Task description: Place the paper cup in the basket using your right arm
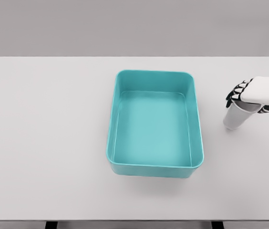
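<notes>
A white paper cup (pixel 233 119) stands on the table to the right of the teal basket (pixel 118 109). My right hand (pixel 249 97) comes in from the right edge and sits over the cup's top, its dark-jointed fingers curled around the cup's upper part. The cup's rim is partly hidden under the hand. The cup's base looks close to or on the table surface. The basket is a rectangular tub with rounded corners and nothing inside it. My left arm does not show.
The white table (pixel 44 143) stretches wide to the left of the basket. Its far edge runs along the top, against a grey wall. The gap between basket and cup is about a cup's width.
</notes>
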Controlling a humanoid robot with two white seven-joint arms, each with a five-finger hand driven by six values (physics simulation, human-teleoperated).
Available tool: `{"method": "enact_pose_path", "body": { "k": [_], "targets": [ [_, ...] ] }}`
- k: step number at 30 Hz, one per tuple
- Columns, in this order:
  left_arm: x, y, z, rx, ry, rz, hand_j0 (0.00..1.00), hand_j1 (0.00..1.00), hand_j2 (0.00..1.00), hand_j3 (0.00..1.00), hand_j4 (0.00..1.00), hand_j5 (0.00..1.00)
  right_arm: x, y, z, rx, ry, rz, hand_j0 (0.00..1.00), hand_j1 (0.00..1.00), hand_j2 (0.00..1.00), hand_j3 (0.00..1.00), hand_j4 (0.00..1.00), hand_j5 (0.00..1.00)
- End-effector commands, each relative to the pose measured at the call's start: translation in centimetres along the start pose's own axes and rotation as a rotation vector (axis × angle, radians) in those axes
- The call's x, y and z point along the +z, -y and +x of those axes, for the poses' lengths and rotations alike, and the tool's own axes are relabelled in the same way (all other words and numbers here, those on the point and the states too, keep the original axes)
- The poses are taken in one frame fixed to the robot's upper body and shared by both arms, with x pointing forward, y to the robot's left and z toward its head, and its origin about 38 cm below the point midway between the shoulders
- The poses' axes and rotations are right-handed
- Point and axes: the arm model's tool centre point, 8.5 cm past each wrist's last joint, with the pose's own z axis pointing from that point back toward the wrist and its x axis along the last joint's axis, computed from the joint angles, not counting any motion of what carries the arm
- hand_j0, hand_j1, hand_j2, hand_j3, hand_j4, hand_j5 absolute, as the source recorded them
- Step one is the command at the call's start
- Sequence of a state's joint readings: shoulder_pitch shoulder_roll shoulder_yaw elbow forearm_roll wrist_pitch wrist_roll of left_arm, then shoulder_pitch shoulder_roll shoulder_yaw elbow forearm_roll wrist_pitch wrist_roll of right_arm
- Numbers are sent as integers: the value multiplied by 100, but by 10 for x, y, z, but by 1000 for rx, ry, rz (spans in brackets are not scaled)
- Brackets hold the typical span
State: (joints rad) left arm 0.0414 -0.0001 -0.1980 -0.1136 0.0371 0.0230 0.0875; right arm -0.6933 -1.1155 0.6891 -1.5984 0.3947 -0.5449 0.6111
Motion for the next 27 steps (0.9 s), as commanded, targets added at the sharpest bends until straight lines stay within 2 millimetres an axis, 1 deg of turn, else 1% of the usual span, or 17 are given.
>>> {"method": "enact_pose_path", "body": {
  "k": [1,2,3,13,14,16,22,23,27],
  "targets": [
    [0,0,0,0,0,0,100,100,100,100,100,100,1,1,-1,-6,-4,-4,73,73,73,73,73,73],
    [0,0,0,0,0,0,100,100,100,100,100,100,2,4,-2,-3,-8,-11,71,71,71,71,71,71],
    [0,0,0,0,0,0,100,100,100,100,100,100,2,4,-2,-4,-10,-11,70,70,70,70,70,70],
    [0,0,0,0,0,0,100,100,100,100,100,100,3,19,-4,9,-16,-50,70,70,70,70,70,70],
    [0,0,0,0,0,0,100,100,100,100,100,100,8,25,-6,15,-26,-68,70,70,70,70,70,70],
    [0,0,0,0,0,0,100,100,100,100,100,100,11,31,-7,22,-30,-84,70,70,70,70,70,70],
    [0,0,0,0,0,0,100,100,100,100,100,100,16,42,-9,36,-42,-110,71,71,71,71,71,71],
    [0,0,0,0,0,0,100,100,100,100,100,100,12,48,-8,39,-35,-131,70,70,70,70,70,70],
    [0,0,0,0,0,0,100,100,100,100,100,100,17,61,-10,58,-44,-158,71,71,71,71,71,71]
  ]
}}
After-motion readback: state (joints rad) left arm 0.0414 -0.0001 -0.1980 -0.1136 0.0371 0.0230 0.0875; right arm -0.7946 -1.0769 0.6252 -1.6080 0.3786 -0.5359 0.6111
